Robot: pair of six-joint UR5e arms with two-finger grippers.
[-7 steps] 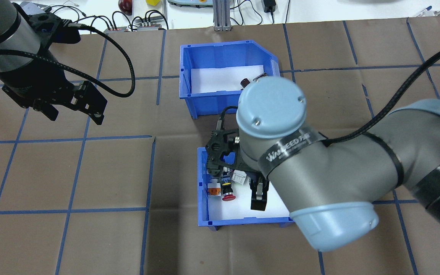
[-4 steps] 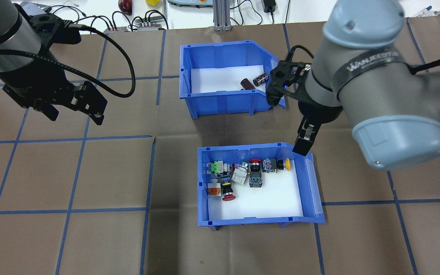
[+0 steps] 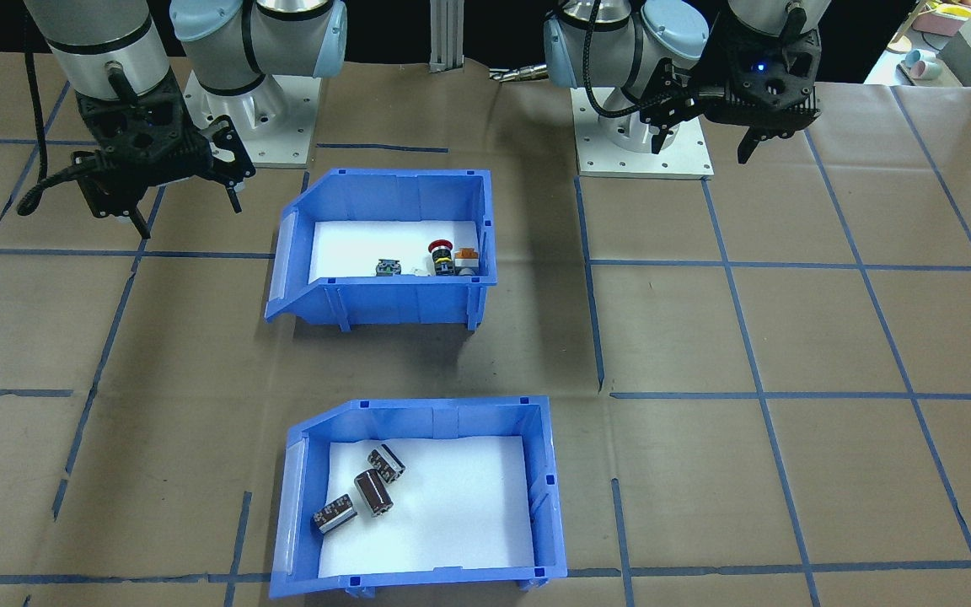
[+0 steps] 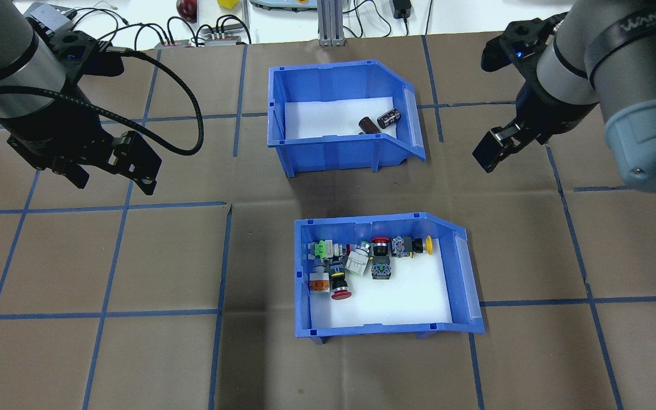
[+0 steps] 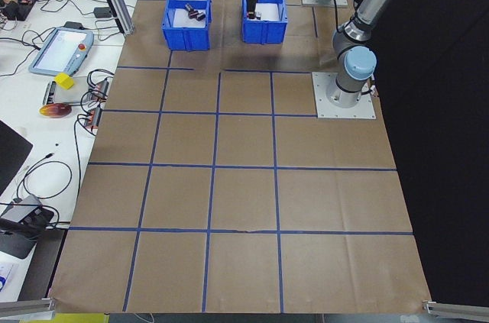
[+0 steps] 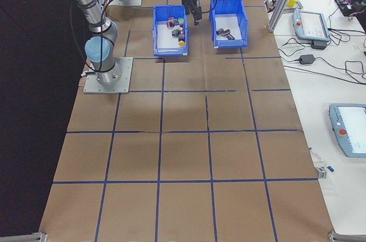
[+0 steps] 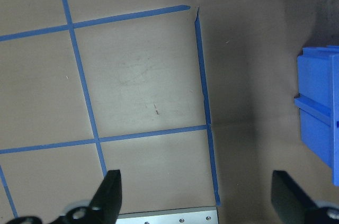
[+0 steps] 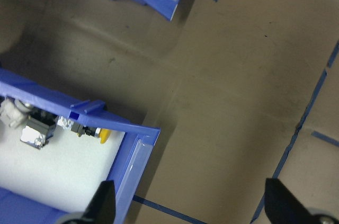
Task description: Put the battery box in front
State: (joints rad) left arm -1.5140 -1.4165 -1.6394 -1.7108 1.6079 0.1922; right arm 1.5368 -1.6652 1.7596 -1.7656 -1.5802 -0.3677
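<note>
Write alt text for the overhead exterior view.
Two blue bins sit on a brown, blue-taped table: the battery box farther away, the switch bin nearer. The left gripper and right gripper hover open over bare table at either side.

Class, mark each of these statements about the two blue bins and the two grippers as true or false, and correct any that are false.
1. The battery box lies farther from the robot than the switch bin. True.
2. The right gripper is clamped on the battery box's rim. False: it hangs open over bare table, apart from both bins.
3. The left gripper is open and holds nothing. True.
4. The two bins touch each other. False: a strip of table separates them.
5. Dark cylinders lie on the battery box's white liner. True.
6. The red mushroom button sits among those cylinders. False: it is in the switch bin.
</note>
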